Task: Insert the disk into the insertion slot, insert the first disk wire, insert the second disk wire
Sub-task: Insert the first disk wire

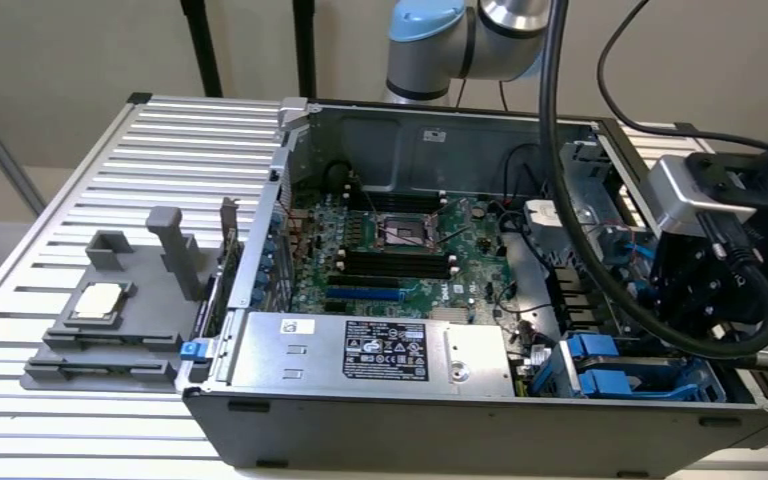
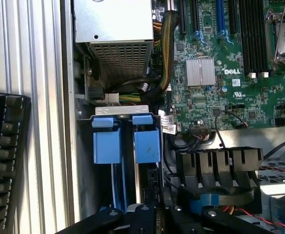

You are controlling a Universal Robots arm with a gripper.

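Note:
The insertion slot (image 1: 608, 368) is the grey-blue bay with bright blue clip tabs in the corner of the open computer case (image 1: 491, 420), at the exterior view's right. In the wrist view the insertion slot (image 2: 127, 146) shows two blue tabs side by side, with blue rails and a thin pale edge running down between them. The disk's silver face and white label are hidden. My gripper (image 1: 704, 320) hangs just above the bay on the black wrist block. Black parts of the gripper (image 2: 142, 217) sit right over the slot's opening.
The silver power-supply box (image 1: 371, 348) lies beside the bay, with the green motherboard (image 1: 398, 245) behind it. Thick black cables (image 1: 564, 170) hang over the case. A grey fixture (image 1: 111, 320) stands on the slatted table (image 1: 77, 180). A black keyboard (image 2: 6, 161) lies outside the case wall.

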